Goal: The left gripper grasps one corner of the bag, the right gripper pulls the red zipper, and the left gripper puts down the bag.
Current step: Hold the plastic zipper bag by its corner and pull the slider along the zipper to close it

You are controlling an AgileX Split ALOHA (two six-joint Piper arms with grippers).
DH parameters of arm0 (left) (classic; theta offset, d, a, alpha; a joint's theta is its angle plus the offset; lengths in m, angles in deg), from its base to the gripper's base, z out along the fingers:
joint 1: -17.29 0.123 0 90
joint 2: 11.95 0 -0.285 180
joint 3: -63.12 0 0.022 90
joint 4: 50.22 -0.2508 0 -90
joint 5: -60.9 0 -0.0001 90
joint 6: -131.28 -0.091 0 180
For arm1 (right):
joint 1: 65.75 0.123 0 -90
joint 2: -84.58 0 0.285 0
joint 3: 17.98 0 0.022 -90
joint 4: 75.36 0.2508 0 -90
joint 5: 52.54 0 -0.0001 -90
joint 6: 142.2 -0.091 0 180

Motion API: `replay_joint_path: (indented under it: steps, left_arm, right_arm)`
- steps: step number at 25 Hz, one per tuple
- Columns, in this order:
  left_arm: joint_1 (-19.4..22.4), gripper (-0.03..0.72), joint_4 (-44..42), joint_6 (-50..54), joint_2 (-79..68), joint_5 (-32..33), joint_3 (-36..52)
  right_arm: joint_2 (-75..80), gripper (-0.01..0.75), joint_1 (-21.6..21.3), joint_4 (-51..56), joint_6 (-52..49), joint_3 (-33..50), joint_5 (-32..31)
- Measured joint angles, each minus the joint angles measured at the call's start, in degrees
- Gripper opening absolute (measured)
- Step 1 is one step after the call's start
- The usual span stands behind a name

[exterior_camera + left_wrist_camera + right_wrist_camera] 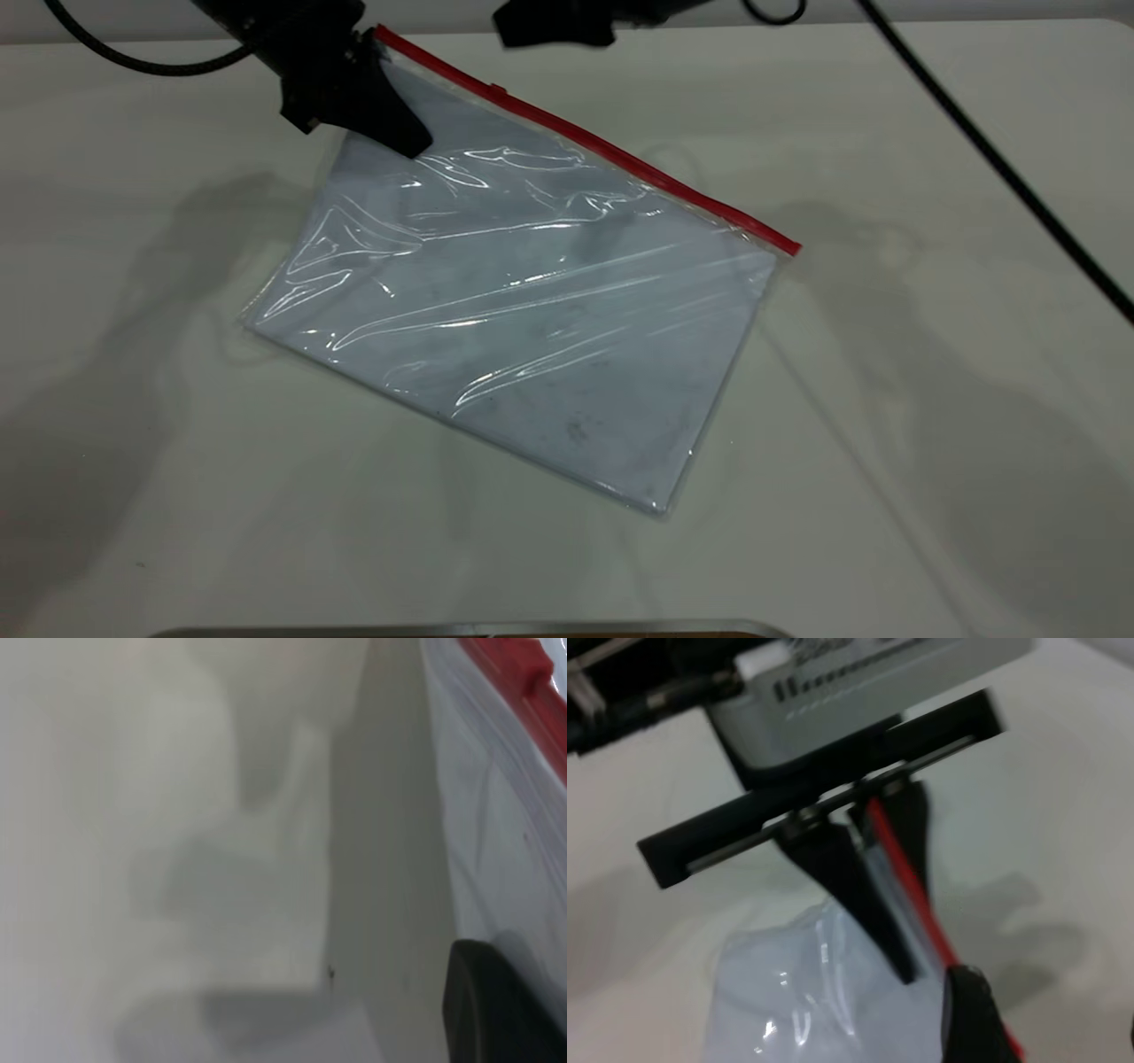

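Bag corner pinched by left hand; zipper not yet pulled.

Bag point(532, 310) lies mid-surface point(930, 487), tilted, its corner point(383, 40) at approx 11 o'clock raised slightly in the left hand point(394, 124), whose fingers are closed on the film there. Red zipper point(620, 159) runs along the far edge from 11 toward 3 o'clock; slider tab point(498, 89) sits near the held end. Right hand point(554, 27) hovers just beyond the zipper at 12 o'clock; finger state: partly open; whether moving, cannot tell. Assessment: thin film, very light, limp, wrinkles freely, prob. slippery; only the zipper strip gives stiffness. Best hold is on the strip-end corner; the tab is tiny, so needs precise hooking.
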Motion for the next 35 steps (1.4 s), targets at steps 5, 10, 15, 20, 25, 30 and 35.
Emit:
replay_joint_path:
  steps: [5,10,15,20,25,30,35]
  left_arm:
    - [-0.43,0.073,0.05,-0.18,0.00,0.04,0.00]
    - [-0.43,0.073,0.05,-0.29,0.00,0.04,0.00]
    - [-0.43,0.073,0.05,-0.34,0.00,0.04,0.00]
    - [-0.43,0.073,0.05,-0.41,0.00,0.04,0.00]
    - [-0.43,0.073,0.05,-0.41,0.00,0.06,0.00]
    - [-0.43,0.073,0.05,-0.40,0.00,0.11,0.00]
    - [-0.43,0.073,0.06,-0.40,0.00,0.11,0.00]
  right_arm:
    - [1.52,0.466,0.58,0.13,0.69,0.00,-0.06]
    - [1.63,0.466,0.58,0.13,0.88,-0.09,-0.01]
    - [1.84,0.466,0.58,0.95,2.45,-0.09,1.54]
    - [3.18,0.466,0.58,2.40,3.09,-0.09,1.94]
    - [4.44,0.466,0.58,3.55,3.16,-0.09,1.94]
    - [4.66,0.463,0.58,5.26,4.04,-0.09,1.94]
    - [4.66,0.367,0.58,5.46,4.30,-0.09,1.83]
